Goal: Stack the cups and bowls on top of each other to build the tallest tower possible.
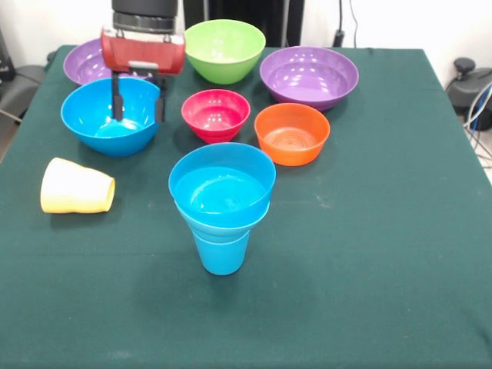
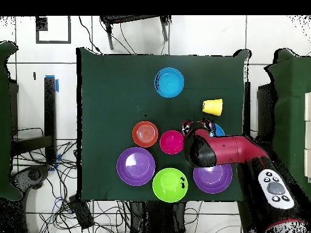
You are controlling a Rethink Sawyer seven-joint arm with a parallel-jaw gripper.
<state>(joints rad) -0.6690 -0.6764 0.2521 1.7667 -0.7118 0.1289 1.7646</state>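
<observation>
The table (image 1: 384,231) carries a dark green cloth under even light. A white wall (image 1: 384,23) stands at 12 o'clock in the front view. In the overhead view the tiled floor (image 2: 200,36) is pale, with loose cables (image 2: 67,164) at 9 o'clock and green-covered furniture (image 2: 291,91) at 3 o'clock.

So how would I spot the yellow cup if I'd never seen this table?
Find the green table, then the big blue bowl under the robot's gripper. Just in front of it lies the yellow cup, the only thing tipped on its side.
</observation>
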